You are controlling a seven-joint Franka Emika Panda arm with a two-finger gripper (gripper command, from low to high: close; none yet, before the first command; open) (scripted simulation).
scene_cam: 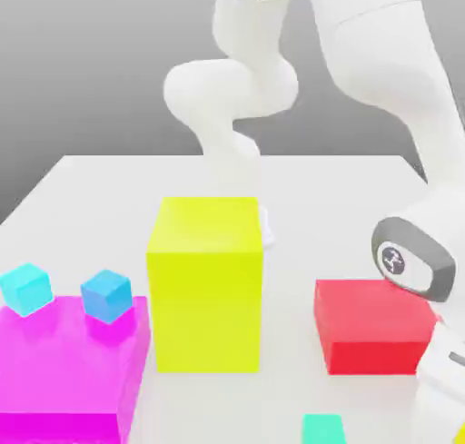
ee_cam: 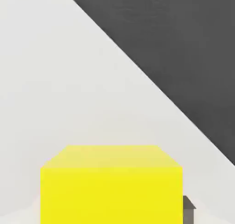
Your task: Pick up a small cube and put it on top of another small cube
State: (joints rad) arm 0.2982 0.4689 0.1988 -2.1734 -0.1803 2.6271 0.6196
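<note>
Nearest you, the claw (ee_cam: pixel 111 209) stands narrow, closed on a yellow cube (ee_cam: pixel 111 195); that is the task's small cube, by my judgement. You seem to be at the grasp, so your next move calls for a straight lift with the grip kept firm, then a level carry to a second small cube. You can't tell yet which one is meant.

Close by, a green cube (scene_cam: pixel 323 429) sits at the exterior view's lower edge. Farther back, the magenta block (scene_cam: pixel 68 370) carries a cyan cube (scene_cam: pixel 26 290) and a blue cube (scene_cam: pixel 107 297), apart from each other. It looks solid, a stand rather than a container. The red block (scene_cam: pixel 374 329) and the tall yellow block (scene_cam: pixel 205 310) rise from the bench (scene_cam: pixel 313 188); give both room.
</note>
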